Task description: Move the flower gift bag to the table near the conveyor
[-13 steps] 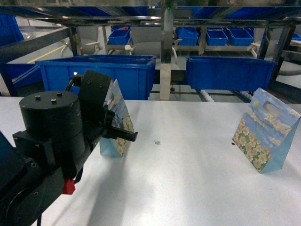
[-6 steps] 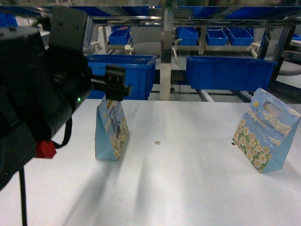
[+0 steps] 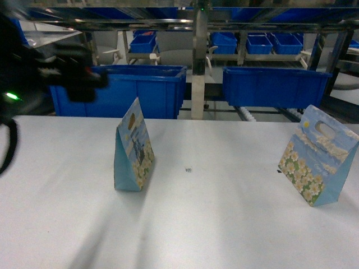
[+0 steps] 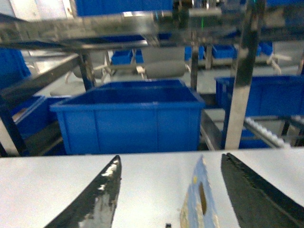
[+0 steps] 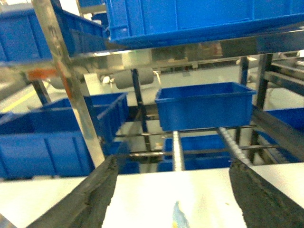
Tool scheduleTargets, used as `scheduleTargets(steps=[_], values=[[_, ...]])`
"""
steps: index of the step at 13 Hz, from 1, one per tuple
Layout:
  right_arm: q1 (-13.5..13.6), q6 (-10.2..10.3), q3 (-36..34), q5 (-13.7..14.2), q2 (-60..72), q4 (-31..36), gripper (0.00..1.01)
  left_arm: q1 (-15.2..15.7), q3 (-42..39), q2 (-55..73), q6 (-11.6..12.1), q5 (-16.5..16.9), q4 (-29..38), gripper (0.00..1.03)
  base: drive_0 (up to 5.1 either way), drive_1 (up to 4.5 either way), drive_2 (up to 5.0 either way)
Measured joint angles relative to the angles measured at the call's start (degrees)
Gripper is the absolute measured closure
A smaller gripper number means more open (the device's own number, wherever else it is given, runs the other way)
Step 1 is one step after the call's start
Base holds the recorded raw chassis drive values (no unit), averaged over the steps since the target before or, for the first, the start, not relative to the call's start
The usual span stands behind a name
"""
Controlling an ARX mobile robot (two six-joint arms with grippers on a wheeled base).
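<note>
The left gripper [image 3: 84, 78] is showing blurred at far left, jaws apart and empty; the right gripper [image 5: 173, 199] is out of the head view. The bins [image 3: 143, 87] are hiding their insides.

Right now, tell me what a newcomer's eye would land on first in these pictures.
Two flower gift bags stand on the white table: the left bag near the middle, the right bag leaning by the right edge. Behind them big blue bins sit on the steel-framed conveyor. The left claw hovers blurred at upper left, holding nothing.
</note>
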Motion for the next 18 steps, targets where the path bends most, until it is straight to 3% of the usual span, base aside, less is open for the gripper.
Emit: scheduleTargets(steps=[1, 2, 5, 6, 10, 11, 12, 14, 15, 18], values=[[-0.4, -5.3, -6.1, -0.1, -4.0, 2.4, 0.44, 2.3, -4.1, -5.6, -1.3, 1.1, 1.7, 0.53, 0.0, 0.0, 0.0], [-0.8, -7.5, -10.2, -0.5, -6.8, 4.2, 0.57, 3.1, -8.8, -6.9, -1.8, 2.6, 5.2, 0.66, 0.0, 0.0, 0.0], [-2.2, -9.5, -21.0, -2.0, -13.3, 6.3, 0.94, 5.9, -18.8, -13.8, -2.5, 5.9, 3.2, 1.02, 0.0, 0.0, 0.0], [-4.9, -9.9, -25.3, -4.3, -17.6, 7.0, 0.99, 7.5, -21.6, -20.0, -2.6, 7.1, 2.3, 1.01, 0.0, 0.0, 0.0], [-4.8, -10.0, -33.6, -4.6, -27.6, 4.8, 0.99, 10.1, -28.3, -32.9, -2.6, 9.8, -5.1, 1.01, 0.0, 0.0, 0.0], [-4.8, -10.0, -35.2, -4.5, -30.5, 3.5, 0.99, 13.2, -29.8, -36.7, -2.5, 13.6, -8.0, 1.01, 0.0, 0.0, 0.0], [-4.8, -10.0, -36.5, -4.5, -33.1, 2.1, 0.99, 14.4, -30.8, -39.8, -2.6, 13.8, -10.4, 1.01, 0.0, 0.0, 0.0], [-4.8, -10.0, -38.4, -4.5, -38.1, -0.9, 0.99, 14.2, -31.9, -46.6, -2.5, 14.2, -15.4, 1.01, 0.0, 0.0, 0.0], [-4.8, -10.0, -41.4, -4.5, -41.2, 0.1, 0.99, 14.2, -33.1, -53.8, -2.6, 14.2, -21.5, 1.01, 0.0, 0.0, 0.0], [-4.8, -10.1, -42.5, -4.6, -51.3, -9.0, 0.99, 14.2, -33.3, -64.2, -2.5, 14.2, -30.7, 1.01, 0.0, 0.0, 0.0]])
